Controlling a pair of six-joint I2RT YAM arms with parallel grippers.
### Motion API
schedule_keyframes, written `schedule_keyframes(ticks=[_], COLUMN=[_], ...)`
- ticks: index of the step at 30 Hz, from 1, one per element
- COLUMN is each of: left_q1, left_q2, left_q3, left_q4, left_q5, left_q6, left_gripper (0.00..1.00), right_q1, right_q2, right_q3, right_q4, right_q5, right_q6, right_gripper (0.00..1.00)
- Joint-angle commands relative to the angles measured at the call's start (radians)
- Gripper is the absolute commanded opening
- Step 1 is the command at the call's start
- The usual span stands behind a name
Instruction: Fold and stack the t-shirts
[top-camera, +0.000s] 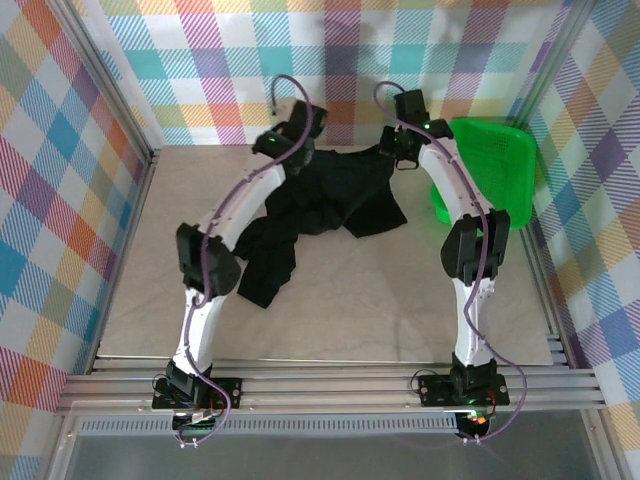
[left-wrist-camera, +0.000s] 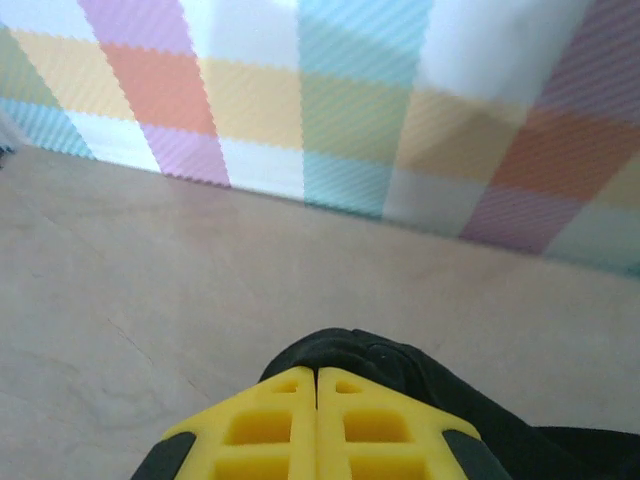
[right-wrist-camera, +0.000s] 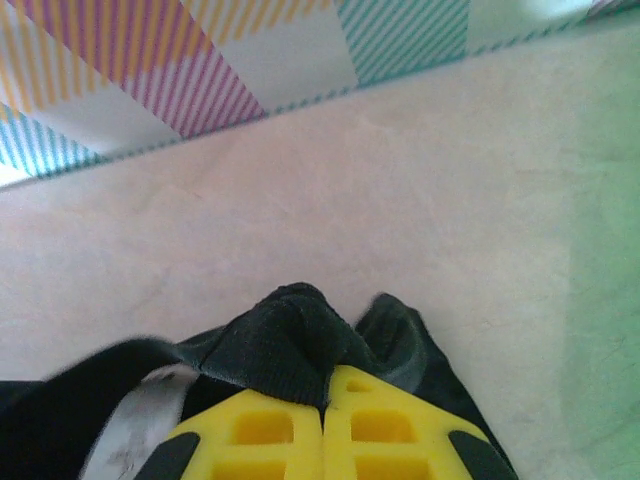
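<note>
As the shirt hangs now: the shirt (top-camera: 340, 195) is bunched and unfolded, held up off the table (top-camera: 400, 310) between both grippers, with one part trailing toward the near left.
Left gripper: the left gripper (left-wrist-camera: 318, 376) has its jaws together, clamped on a small fold at the far left edge of the cloth.
Right gripper: the right gripper (right-wrist-camera: 327, 385) has its jaws together, clamped on a ridge of cloth at the far right edge. A pale strip (right-wrist-camera: 140, 425) lies beside it, possibly the neck label.
Risk, slip: each pinch takes only a small fold, so a fast lift or uneven pull could probably draw the cloth out.
Risk, layers: the fabric is bunched, so a pinch may hold more than one layer and the shirt may not spread flat.
Risk, snag: the basket (top-camera: 500, 165) stands close beside the right arm, and an outward swing could knock it or drag cloth over it.
Edges: the back wall (top-camera: 340, 60) is near both grippers, leaving little room to move farther away.
Open room: bare table lies toward the arm bases, which judged from here is the safest direction to pull.
</note>
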Motion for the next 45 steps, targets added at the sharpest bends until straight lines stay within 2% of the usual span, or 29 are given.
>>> schedule_keyframes(ticks=[1,5,9,14,18,23,28,31,34,40,42,45], left_q1=[0.038,0.071,0.11,0.116,0.116,0.116,0.129,0.161,0.175,0.176,0.177,0.186], left_q2=[-0.124,-0.254,-0.326,-0.394,-0.447,-0.468,-0.425,-0.34,-0.221,0.047,0.078,0.07], left_q3=[-0.068,-0.159,-0.193,-0.237,-0.279,-0.3,-0.279,-0.201,-0.034,0.477,0.539,0.534], left_q4=[0.049,0.122,0.153,0.229,0.252,0.266,0.29,0.33,0.363,0.399,0.469,0.616], left_q5=[0.029,0.075,0.172,0.282,0.329,0.362,0.375,0.428,0.47,0.538,0.534,0.512], left_q6=[-0.049,-0.079,-0.137,-0.157,-0.189,-0.214,-0.247,-0.311,-0.339,-0.39,-0.424,-0.469], left_gripper=[0.0,0.0,0.0,0.0,0.0,0.0,0.0,0.0,0.0,0.0,0.0,0.0], right_q1=[-0.031,-0.055,-0.079,-0.082,-0.083,-0.084,-0.096,-0.141,-0.18,-0.225,-0.231,-0.235], right_q2=[-0.107,-0.182,-0.254,-0.334,-0.395,-0.477,-0.523,-0.503,-0.469,-0.477,-0.516,-0.576], right_q3=[0.044,0.043,0.017,-0.046,-0.102,-0.225,-0.316,-0.285,-0.184,-0.024,-0.017,-0.012], right_q4=[0.047,0.1,0.18,0.289,0.318,0.367,0.402,0.431,0.452,0.549,0.604,0.672], right_q5=[0.013,-0.007,-0.085,-0.189,-0.206,-0.228,-0.229,-0.255,-0.281,-0.31,-0.305,-0.315], right_q6=[0.03,0.052,0.084,0.093,0.101,0.11,0.137,0.191,0.215,0.211,0.213,0.21], right_gripper=[0.0,0.0,0.0,0.0,0.0,0.0,0.0,0.0,0.0,0.0,0.0,0.0])
